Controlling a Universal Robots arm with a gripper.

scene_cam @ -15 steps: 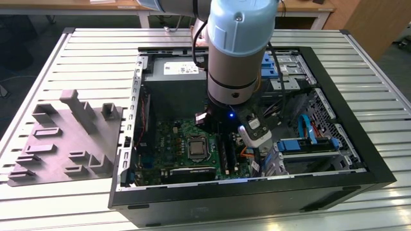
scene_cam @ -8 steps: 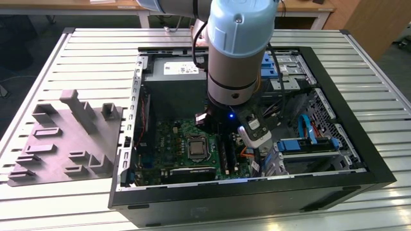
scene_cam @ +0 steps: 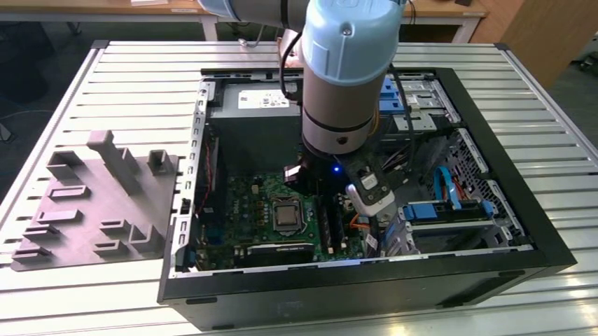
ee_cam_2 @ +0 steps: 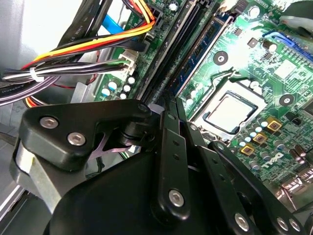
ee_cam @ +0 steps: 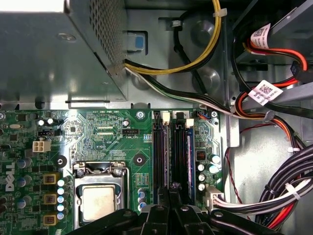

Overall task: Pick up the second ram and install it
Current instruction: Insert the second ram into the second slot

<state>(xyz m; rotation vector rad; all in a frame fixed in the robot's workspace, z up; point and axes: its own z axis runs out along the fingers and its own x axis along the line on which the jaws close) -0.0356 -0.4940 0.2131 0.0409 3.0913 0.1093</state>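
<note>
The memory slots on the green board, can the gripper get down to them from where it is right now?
Probably yes. The gripper hangs inside the open case, right above the memory slots, and in both wrist views nothing lies across them. The cable bundle sits off to one side, clear of the slots.

Inside the open black computer case (scene_cam: 523, 238), the green motherboard (ee_cam: 105, 134) lies exposed from above, with bare board around the silver square processor socket (ee_cam: 99, 201). In the first wrist view, access is bounded at 10 o'clock by the grey perforated metal power box (ee_cam: 54, 49), and at 3 to 5 o'clock by bundled black, red and yellow cables (ee_cam: 274, 191). The long black memory slot strips (ee_cam: 161, 152) stand close together just beside the cable connectors, and the black gripper linkage (ee_cam: 171, 220) crowds their 6 o'clock end.
</note>
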